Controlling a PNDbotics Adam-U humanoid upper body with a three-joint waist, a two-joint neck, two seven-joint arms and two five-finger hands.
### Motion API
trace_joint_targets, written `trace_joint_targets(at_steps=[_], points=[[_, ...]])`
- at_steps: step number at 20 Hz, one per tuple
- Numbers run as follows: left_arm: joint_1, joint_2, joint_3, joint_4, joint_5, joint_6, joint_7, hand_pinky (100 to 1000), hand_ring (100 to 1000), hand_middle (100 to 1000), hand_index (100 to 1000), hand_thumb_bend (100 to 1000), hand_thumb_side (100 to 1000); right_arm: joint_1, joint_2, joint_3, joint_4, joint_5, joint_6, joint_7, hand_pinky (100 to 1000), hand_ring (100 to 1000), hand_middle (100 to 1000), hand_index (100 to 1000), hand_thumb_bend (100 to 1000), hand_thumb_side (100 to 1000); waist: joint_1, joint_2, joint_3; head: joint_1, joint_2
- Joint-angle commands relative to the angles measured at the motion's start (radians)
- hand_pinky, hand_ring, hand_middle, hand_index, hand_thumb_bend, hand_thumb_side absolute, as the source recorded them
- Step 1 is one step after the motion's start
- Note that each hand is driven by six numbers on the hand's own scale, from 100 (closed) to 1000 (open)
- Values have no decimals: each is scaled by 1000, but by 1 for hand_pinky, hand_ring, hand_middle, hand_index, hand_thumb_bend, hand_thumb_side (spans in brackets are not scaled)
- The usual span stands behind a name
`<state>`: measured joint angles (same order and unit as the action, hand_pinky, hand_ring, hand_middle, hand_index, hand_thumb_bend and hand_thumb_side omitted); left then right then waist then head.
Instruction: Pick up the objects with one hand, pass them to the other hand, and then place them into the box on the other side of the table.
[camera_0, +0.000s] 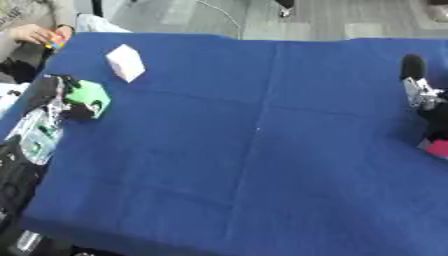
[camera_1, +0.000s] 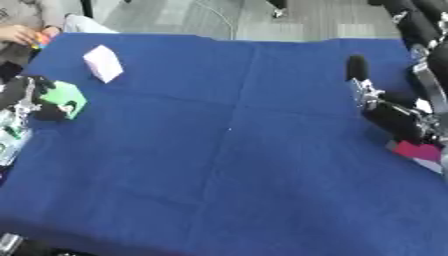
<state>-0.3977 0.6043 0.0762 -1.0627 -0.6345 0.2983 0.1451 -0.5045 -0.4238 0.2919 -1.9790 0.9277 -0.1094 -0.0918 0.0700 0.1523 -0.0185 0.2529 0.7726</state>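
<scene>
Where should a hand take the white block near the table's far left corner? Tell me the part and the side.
Take the white block across its two broad side faces, coming down from above. It stands alone on the blue cloth, turned askew to the table edge, so the fingers should turn to match. The left hand is nearest, but its fingers are already curled round the green block.

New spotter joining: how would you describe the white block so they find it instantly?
Start at the blue table and go to its far left corner. The white block lies there alone, just beyond the green cube held in the left hand; it is pale and untouched.
</scene>
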Motion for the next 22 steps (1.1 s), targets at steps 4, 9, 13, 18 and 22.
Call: trace_joint_targets(at_steps=[4,9,13,18,22], points=[[3,20,13,-36,12,-1,83,559,325,271,490,100,100,-13,-2,-5,-21,2,-1,0,698,852,801,986,100,100,-6,-10,0,1,-3],[24,19,31,-117,19,-1,122,559,321,262,484,100,100,-13,-3,-5,-21,4,-1,0,698,852,801,988,100,100,-5,-10,2,-5,-3],[45,8,52,-201,41,0,150,557,318,257,478,100,100,-12,-4,-6,-21,4,1,-1,697,851,801,988,100,100,-6,-10,4,-11,-3],[68,-21,63,-342,72,-14,179,550,315,253,473,100,100,-12,-7,-8,-21,2,3,-4,697,851,802,990,100,100,-9,-12,10,-24,-3],[74,-69,53,-472,105,-27,192,509,289,228,447,111,100,-16,-14,-8,-21,-5,4,-6,699,849,802,991,100,100,-15,-13,15,-43,-3]])
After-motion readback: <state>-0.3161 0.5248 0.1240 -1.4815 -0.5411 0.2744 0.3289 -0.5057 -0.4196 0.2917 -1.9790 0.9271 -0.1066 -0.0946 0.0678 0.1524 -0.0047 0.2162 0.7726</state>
